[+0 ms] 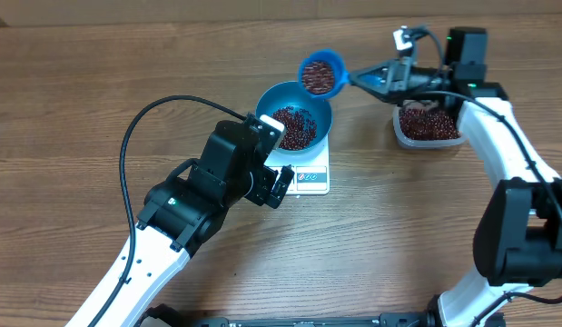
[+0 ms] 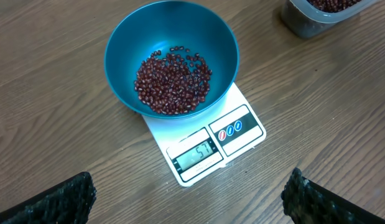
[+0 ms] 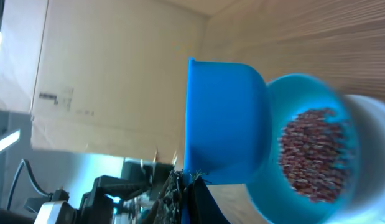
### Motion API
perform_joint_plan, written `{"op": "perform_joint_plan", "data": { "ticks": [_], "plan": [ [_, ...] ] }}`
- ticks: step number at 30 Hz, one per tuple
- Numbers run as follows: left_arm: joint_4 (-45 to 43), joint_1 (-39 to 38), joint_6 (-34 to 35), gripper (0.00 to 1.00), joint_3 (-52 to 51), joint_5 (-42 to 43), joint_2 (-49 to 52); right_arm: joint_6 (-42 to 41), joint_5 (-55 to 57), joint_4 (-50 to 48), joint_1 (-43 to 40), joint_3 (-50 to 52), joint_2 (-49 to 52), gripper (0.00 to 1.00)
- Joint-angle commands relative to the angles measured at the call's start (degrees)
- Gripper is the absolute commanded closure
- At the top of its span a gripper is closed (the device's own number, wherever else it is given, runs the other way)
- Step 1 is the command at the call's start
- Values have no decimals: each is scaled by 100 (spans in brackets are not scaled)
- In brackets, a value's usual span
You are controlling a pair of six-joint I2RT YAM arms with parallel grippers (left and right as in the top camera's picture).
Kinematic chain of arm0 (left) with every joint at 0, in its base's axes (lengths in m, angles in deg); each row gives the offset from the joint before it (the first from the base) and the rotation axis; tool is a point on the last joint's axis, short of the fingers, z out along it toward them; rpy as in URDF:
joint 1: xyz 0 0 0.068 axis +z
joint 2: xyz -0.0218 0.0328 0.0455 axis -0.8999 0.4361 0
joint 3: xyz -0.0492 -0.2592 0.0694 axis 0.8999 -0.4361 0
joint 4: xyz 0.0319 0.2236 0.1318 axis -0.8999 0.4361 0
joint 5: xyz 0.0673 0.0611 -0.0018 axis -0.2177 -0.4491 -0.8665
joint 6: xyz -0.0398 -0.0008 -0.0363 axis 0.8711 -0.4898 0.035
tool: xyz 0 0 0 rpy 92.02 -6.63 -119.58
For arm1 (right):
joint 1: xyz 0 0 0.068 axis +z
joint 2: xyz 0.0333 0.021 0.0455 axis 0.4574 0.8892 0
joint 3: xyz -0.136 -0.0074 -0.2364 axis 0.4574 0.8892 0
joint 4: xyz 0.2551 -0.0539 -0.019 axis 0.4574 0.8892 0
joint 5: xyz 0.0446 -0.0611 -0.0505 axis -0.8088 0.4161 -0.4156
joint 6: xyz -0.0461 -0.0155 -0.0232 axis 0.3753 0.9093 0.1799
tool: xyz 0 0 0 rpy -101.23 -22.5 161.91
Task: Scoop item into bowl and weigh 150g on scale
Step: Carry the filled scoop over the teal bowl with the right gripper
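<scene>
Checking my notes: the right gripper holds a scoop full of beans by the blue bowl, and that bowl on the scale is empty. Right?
No. The bowl on the scale is not empty: the left wrist view shows beans in it. The right gripper does hold the full scoop.

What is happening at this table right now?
The right gripper, shut on the handle of a blue scoop full of beans, holds it just beyond the far rim of the blue bowl. The bowl sits on the white scale and already contains some beans. The left gripper is open and empty, near the scale. A clear tub holds more beans.
</scene>
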Motion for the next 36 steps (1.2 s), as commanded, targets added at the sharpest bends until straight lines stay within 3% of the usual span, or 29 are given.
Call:
{"op": "perform_joint_plan", "data": {
  "ticks": [1, 5, 12, 21, 26, 36],
  "plan": [
    [-2, 20, 20, 0, 162, 70, 2, -136, 192, -240, 251, -28, 15, 96],
    [0, 20, 20, 0, 162, 70, 2, 466, 1005, -234, 435, -28, 15, 96],
    [-4, 20, 20, 0, 162, 68, 2, 1217, 1329, -153, 503, -28, 15, 96],
    [-4, 20, 20, 0, 162, 68, 2, 3526, 1517, 769, 710, -28, 15, 96],
    [-2, 20, 20, 0, 162, 68, 2, 3816, 2197, 927, 885, -28, 15, 96],
    [-2, 20, 17, 1, 162, 66, 2, 5287, 3644, 1423, 1370, -28, 15, 96]
  ]
}}
